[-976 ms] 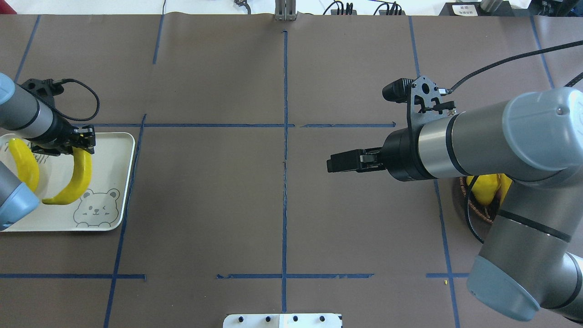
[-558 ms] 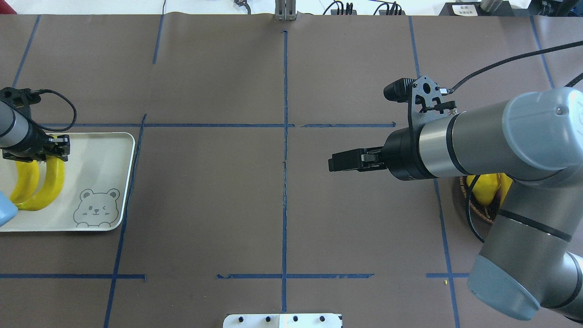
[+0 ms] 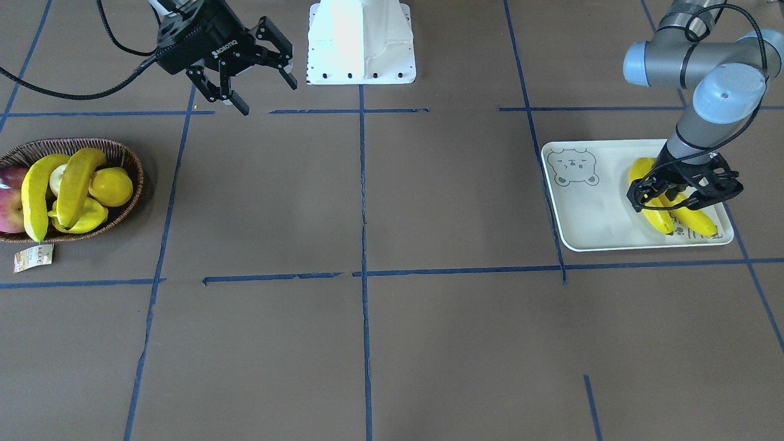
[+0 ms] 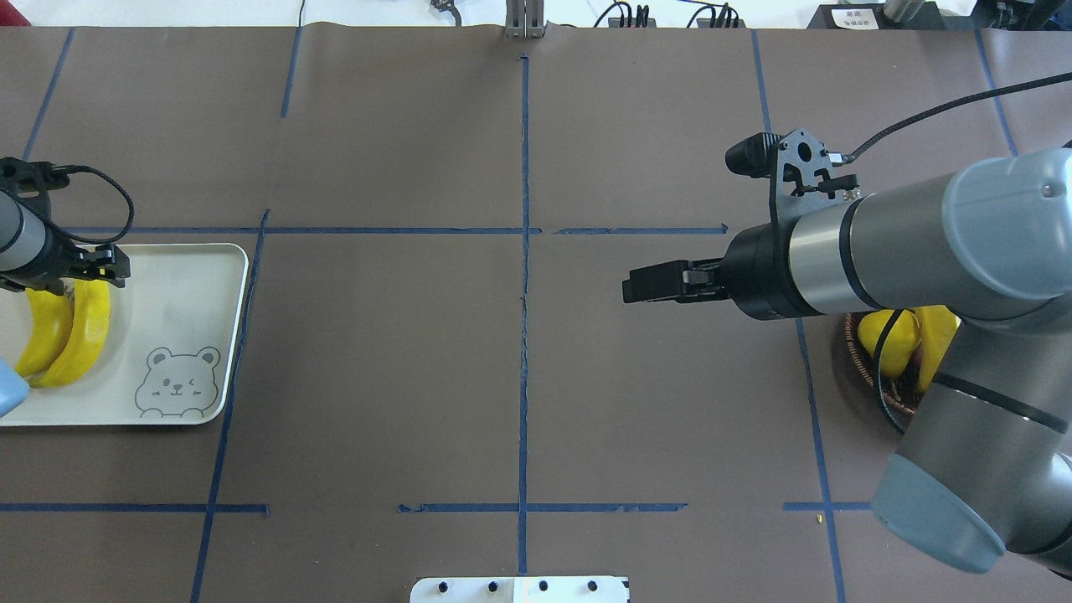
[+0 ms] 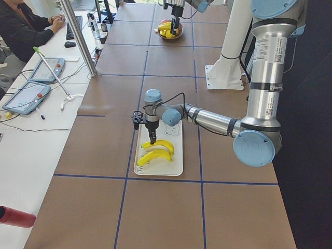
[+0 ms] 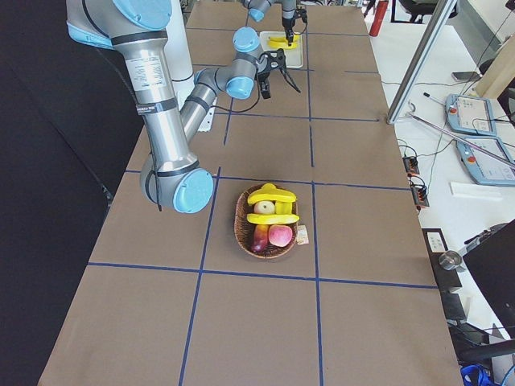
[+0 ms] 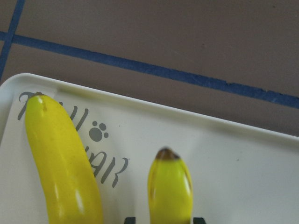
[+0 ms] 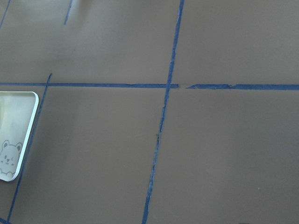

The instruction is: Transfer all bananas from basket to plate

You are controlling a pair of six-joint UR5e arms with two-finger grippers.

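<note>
Two bananas lie side by side on the cream plate, at its end away from the bear print. My left gripper stands over the far tip of the inner banana, its jaws open and standing to either side of the fruit. Two more bananas rest on top of the fruit in the wicker basket. In the overhead view my right arm covers most of the basket. My right gripper hangs open and empty above the table, between basket and centre line.
The basket also holds a lemon, red apples and other yellow fruit, and a paper tag lies beside it. The robot's white base stands at the table edge. A person sits at a side desk.
My left gripper carried the hanging banana across the plate, set it down beside the first one, and its jaws look wider now. My right arm drifted slightly right.
</note>
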